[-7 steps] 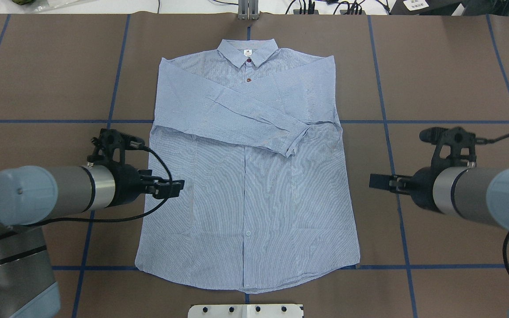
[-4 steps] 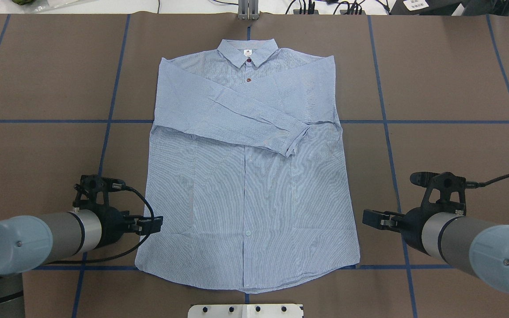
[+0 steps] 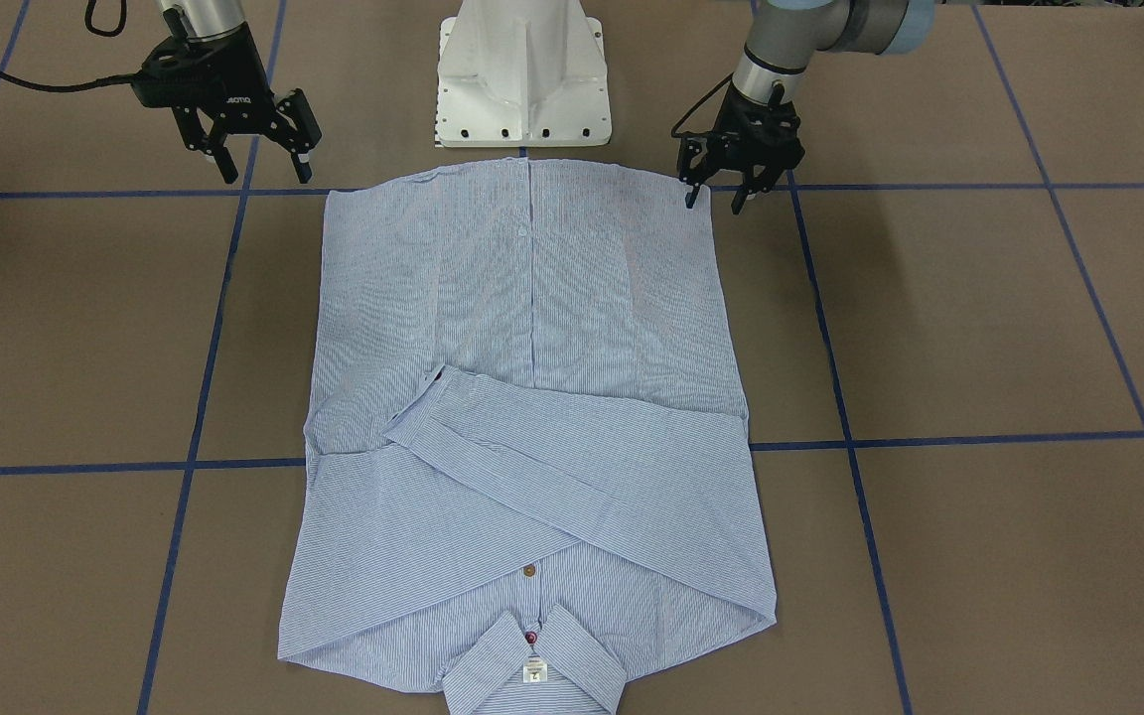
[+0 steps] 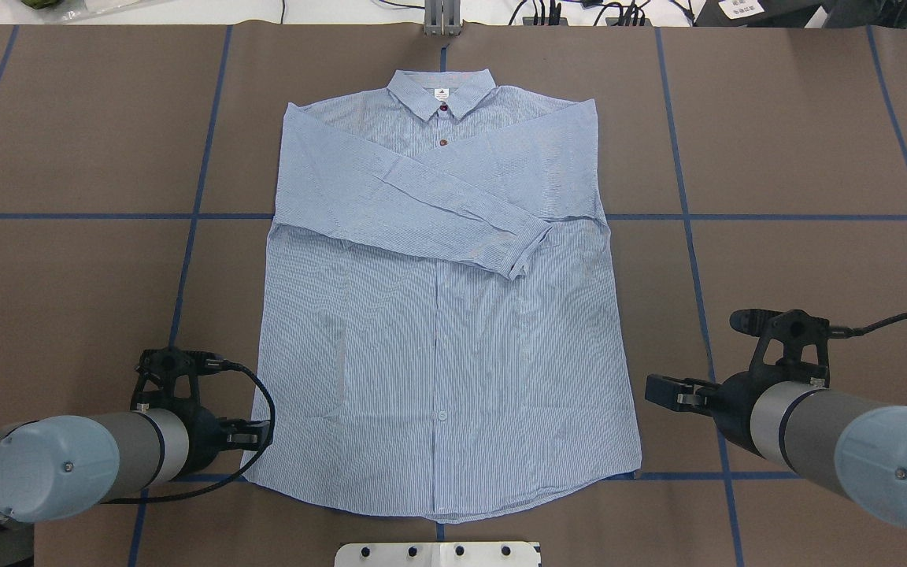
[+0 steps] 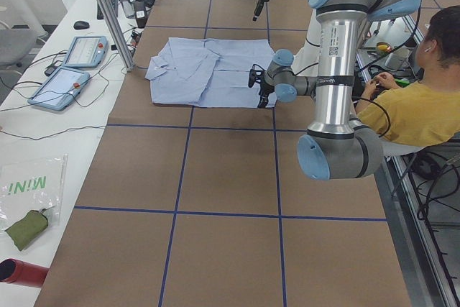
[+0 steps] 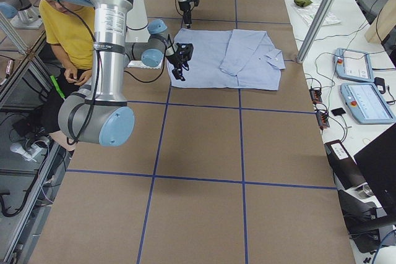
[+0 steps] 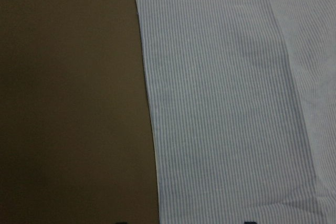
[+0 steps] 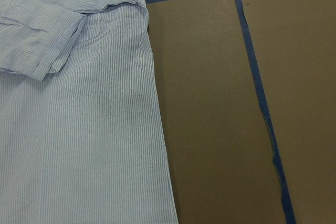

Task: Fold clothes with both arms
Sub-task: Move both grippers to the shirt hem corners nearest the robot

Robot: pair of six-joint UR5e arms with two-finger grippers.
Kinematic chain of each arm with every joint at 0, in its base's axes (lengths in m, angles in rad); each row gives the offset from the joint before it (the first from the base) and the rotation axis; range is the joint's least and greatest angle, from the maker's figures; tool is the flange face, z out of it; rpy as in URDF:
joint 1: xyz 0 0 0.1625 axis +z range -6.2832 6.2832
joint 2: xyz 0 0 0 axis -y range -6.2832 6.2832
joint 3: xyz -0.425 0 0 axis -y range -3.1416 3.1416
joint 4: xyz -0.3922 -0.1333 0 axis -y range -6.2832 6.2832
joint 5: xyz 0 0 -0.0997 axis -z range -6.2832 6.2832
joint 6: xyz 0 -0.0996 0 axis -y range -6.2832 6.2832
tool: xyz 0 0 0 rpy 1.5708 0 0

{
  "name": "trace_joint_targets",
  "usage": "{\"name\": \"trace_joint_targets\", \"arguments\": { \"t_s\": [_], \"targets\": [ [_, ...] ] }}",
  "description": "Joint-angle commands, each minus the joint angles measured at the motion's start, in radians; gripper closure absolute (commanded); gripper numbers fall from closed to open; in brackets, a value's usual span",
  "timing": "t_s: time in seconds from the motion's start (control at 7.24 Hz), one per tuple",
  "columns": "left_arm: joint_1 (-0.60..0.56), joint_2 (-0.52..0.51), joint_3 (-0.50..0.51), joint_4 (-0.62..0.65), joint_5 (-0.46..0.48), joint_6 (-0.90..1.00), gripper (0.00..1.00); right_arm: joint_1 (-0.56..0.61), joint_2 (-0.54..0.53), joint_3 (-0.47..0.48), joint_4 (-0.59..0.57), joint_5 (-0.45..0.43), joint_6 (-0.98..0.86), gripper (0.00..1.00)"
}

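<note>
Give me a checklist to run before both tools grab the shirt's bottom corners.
1. Left tool open and empty: ok.
2. Right tool open and empty: ok.
3. Shirt lying flat, sleeves folded across the chest: ok.
4. Left tool at its bottom corner of the shirt: ok, it sits right at the cloth's edge there.
5. Right tool at its bottom corner: not ok, bare table shows between it and the cloth.
6. Height of each tool above the table: the left is low, the right is higher.
</note>
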Motion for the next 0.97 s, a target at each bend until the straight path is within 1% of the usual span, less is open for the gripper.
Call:
{"name": "trace_joint_targets", "arguments": {
  "t_s": [0.0, 0.55, 0.83],
  "targets": [
    [0.039, -0.001, -0.002, 0.026, 0.001, -0.009, 0.51, -0.003, 0.0, 0.0, 0.0, -0.007, 0.0, 0.0],
    [0.048, -0.006, 0.015, 0.026, 0.0, -0.007, 0.52, -0.009, 0.0, -0.003, -0.001, -0.008, 0.0, 0.0],
    [0.053, -0.008, 0.019, 0.026, -0.002, -0.006, 0.58, -0.011, 0.0, -0.003, -0.001, -0.01, 0.001, 0.0]
  ]
}}
